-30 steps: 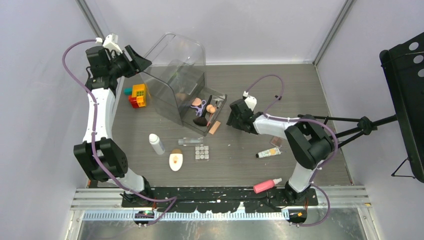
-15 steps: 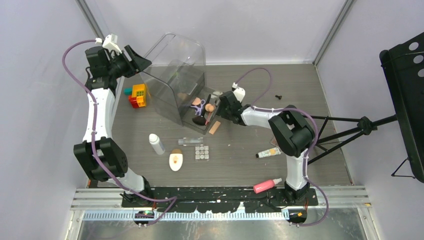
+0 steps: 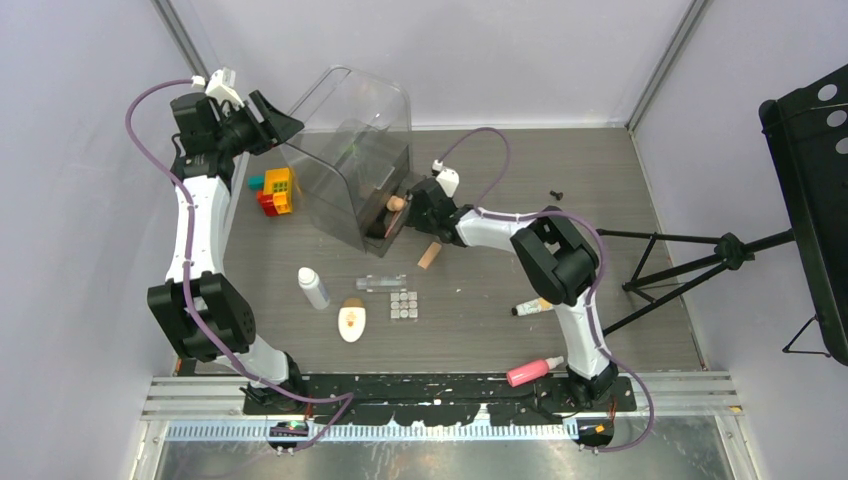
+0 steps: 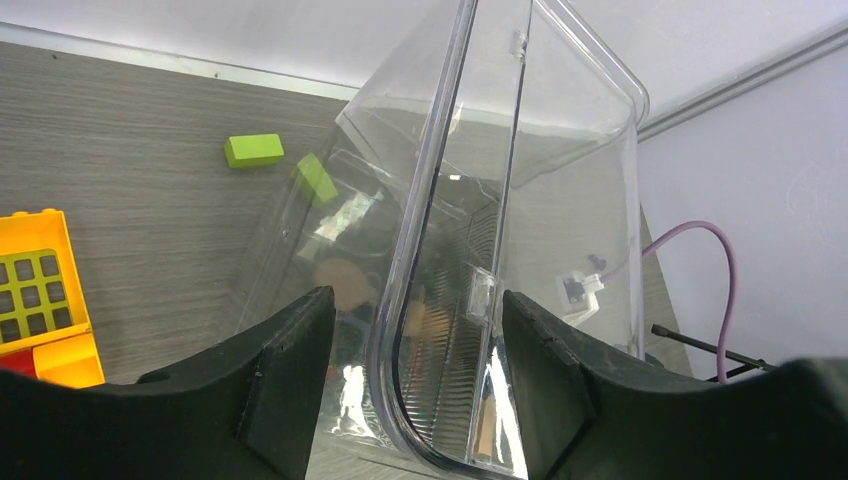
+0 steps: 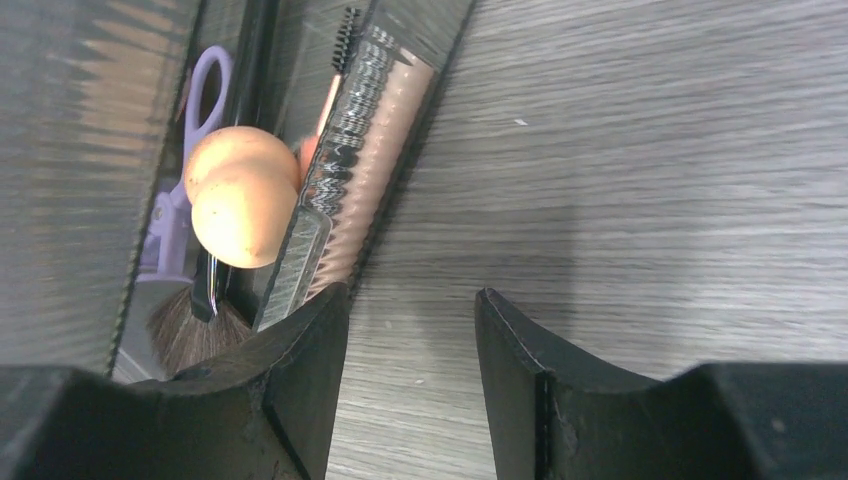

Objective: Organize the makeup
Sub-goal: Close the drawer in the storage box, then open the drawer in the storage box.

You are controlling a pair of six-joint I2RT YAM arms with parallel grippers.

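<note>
One change: the right gripper has swung in from the open table to the front of the clear case. The drawer stuck well out of the case a second ago and now sits mostly pushed in.
Meaning for the task: I judge this batch stowed and the drawer nearly shut, with more makeup left outside the case.
Right gripper: its jaws stand a narrow way apart with nothing between them. One finger rests against the drawer's front wall and the other is over bare table.
Inside the drawer: the peach sponges, a black brush and a lilac-handled tool lie just behind the front wall. They are beside the gripper, not in it.
Left gripper: it is unmoved at the case's far top corner, jaws wide and straddling the clear wall. Whether the pads touch the wall I cannot tell.
Outside the case, near: a peach stick lies just in front of the drawer.
Outside the case, farther: the white bottle, clear bottle, palette and compact lie toward the arm bases.
Well apart from the case: the cream tube and pink bottle lie on the right arm's side.
Toy bricks: they sit just beside the case's left wall and play no part.
</note>
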